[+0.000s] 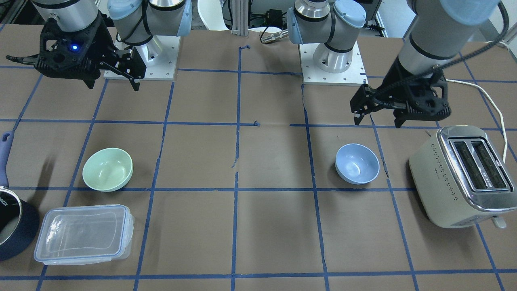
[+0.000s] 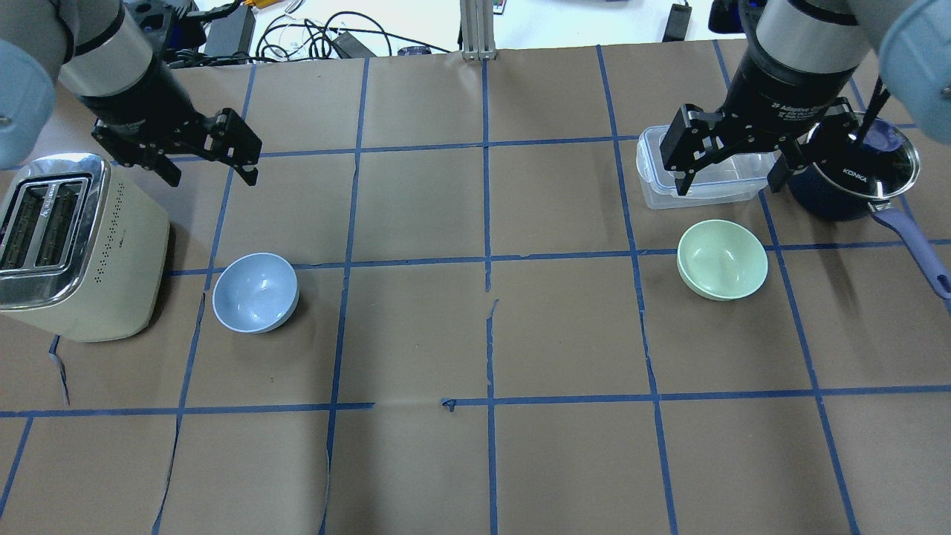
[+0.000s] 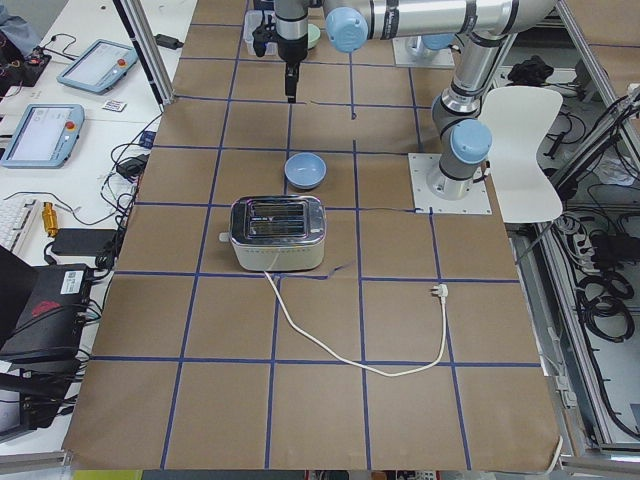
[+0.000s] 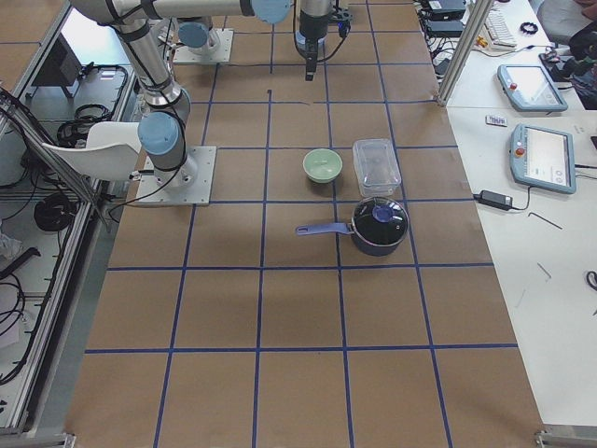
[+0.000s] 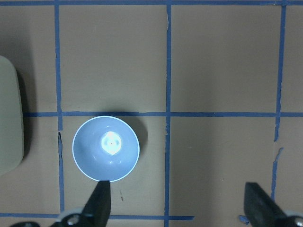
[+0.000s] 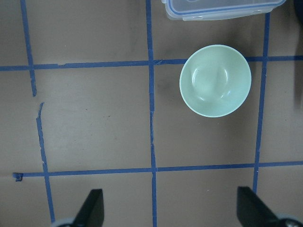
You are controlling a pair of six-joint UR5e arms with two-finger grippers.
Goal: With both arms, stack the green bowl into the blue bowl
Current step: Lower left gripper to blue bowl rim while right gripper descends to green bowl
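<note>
Left fingers [image 2: 239, 141] and right fingers [image 2: 682, 152] are spread wide, empty. The green bowl [image 2: 722, 259] looks light, slippery; I'd pinch its rim.

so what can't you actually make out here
- Dark blue pot: front-facing view, cut off by the left edge; overhead, partly behind the right gripper.
- Clear container: overhead, partly behind the same gripper.
- Toaster: left wrist view, only a sliver at the left edge.
- Green bowl: exterior left view, mostly hidden behind the left gripper.
</note>
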